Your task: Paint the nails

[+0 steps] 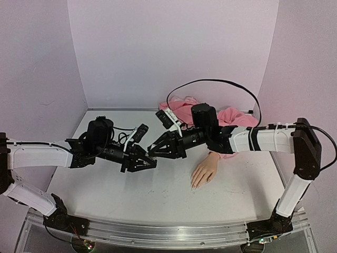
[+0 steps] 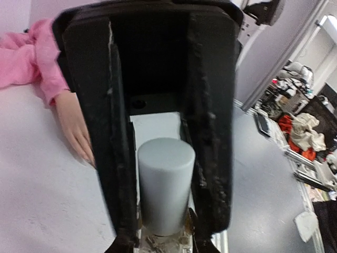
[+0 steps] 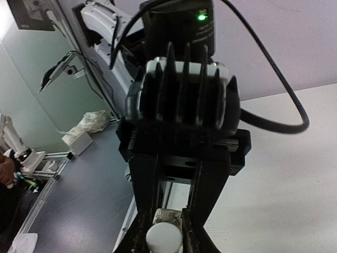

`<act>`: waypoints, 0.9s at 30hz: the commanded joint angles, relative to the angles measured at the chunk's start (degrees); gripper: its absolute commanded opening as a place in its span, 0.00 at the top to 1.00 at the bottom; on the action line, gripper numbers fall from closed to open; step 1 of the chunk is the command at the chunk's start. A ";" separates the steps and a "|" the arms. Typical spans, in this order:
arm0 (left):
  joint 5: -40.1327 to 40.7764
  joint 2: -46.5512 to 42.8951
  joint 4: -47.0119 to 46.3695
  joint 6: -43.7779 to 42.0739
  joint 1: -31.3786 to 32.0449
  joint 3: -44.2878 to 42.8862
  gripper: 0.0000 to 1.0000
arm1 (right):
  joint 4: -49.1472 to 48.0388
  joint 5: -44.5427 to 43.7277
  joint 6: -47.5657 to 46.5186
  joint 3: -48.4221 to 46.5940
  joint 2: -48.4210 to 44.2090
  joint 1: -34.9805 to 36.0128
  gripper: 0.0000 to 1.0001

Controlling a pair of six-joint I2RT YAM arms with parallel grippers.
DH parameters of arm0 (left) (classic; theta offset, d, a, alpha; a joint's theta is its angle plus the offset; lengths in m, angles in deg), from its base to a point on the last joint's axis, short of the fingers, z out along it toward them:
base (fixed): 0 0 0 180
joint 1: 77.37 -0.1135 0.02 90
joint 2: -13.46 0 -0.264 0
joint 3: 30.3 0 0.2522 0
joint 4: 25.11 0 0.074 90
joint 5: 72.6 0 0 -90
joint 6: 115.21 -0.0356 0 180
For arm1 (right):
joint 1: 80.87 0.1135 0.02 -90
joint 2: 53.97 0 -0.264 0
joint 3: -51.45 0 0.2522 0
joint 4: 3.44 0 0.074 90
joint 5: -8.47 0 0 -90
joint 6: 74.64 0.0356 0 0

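Note:
The mannequin hand (image 1: 204, 171) lies palm down on the table, its pink sleeve (image 1: 231, 117) behind it. Its pale nails (image 1: 195, 184) point toward the near edge; they also show in the left wrist view, nails (image 2: 87, 155). Left of the hand, above the table, both grippers meet tip to tip. My left gripper (image 1: 151, 163) is shut on a tiny clear bottle (image 2: 163, 238). My right gripper (image 1: 152, 151) faces it, shut on the bottle's white cap (image 2: 166, 179); the cap (image 3: 165, 238) also shows in the right wrist view.
A black cable (image 1: 216, 83) loops over the pink sleeve at the back. Pale purple walls (image 1: 168, 47) close in the back and both sides. Beyond the table's edge is a grey floor with clutter (image 2: 308, 132).

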 commanded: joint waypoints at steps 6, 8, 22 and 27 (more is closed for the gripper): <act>56.51 -6.20 -7.07 -7.03 7.54 1.53 1.00 | -1.41 -32.31 14.18 5.04 -8.41 -0.79 0.17; 61.67 -5.85 -6.85 -7.07 8.32 1.19 1.00 | -0.08 -34.44 17.30 3.83 -8.05 -0.75 0.15; 67.81 -1.26 -6.55 -8.59 10.26 -0.98 1.00 | -0.73 -47.95 27.32 -4.50 -0.97 4.75 0.34; 66.40 -0.01 -6.41 -8.05 10.58 -1.91 1.00 | -0.33 -48.60 27.29 -8.51 2.01 5.33 0.48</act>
